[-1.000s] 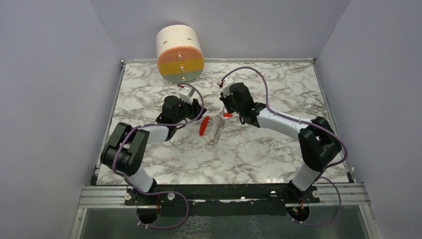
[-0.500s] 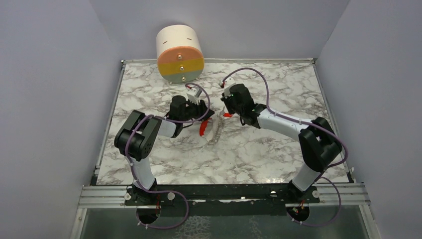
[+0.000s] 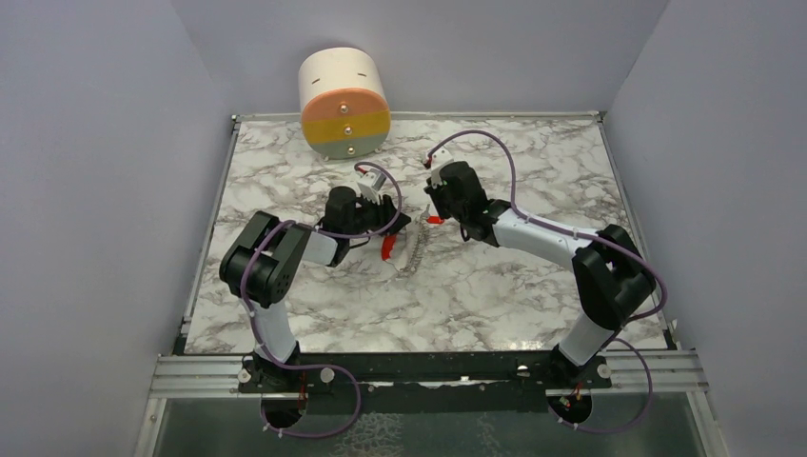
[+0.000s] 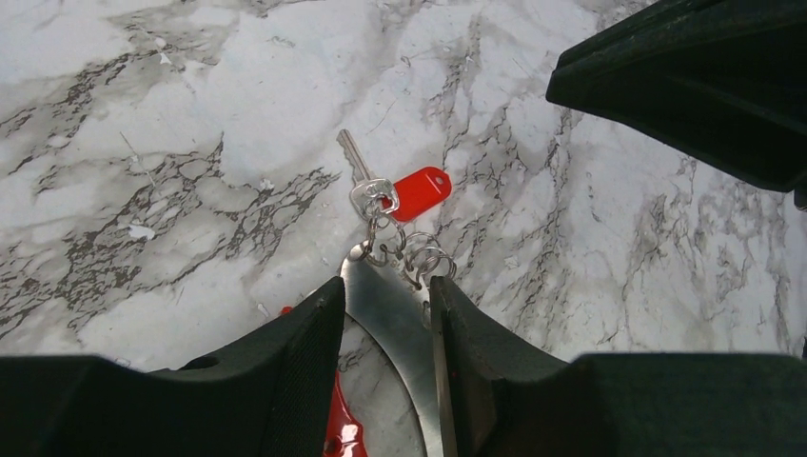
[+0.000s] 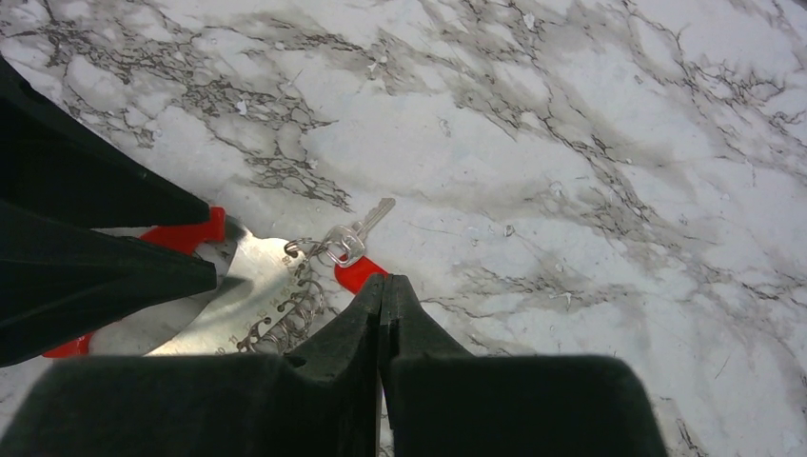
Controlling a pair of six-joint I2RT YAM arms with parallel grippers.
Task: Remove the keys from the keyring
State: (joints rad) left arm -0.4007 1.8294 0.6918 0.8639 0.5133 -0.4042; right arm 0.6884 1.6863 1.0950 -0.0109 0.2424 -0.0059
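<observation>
Left gripper, just swung in rightward, now part open over keyring plate; right gripper staying pinched closed over red tag; I'm reading anchor not yet set, key still on.

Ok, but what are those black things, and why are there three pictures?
Those are two robot arms bolted to a marble table. One picture looks down from above; the other two come from a camera on each wrist. On the table lies a bunch: a small key, a red tag, little rings and a shiny metal plate. The left gripper is part open over the plate. The right gripper is shut beside the tag, holding nothing I can see. A round drawer box sits at the back.
</observation>
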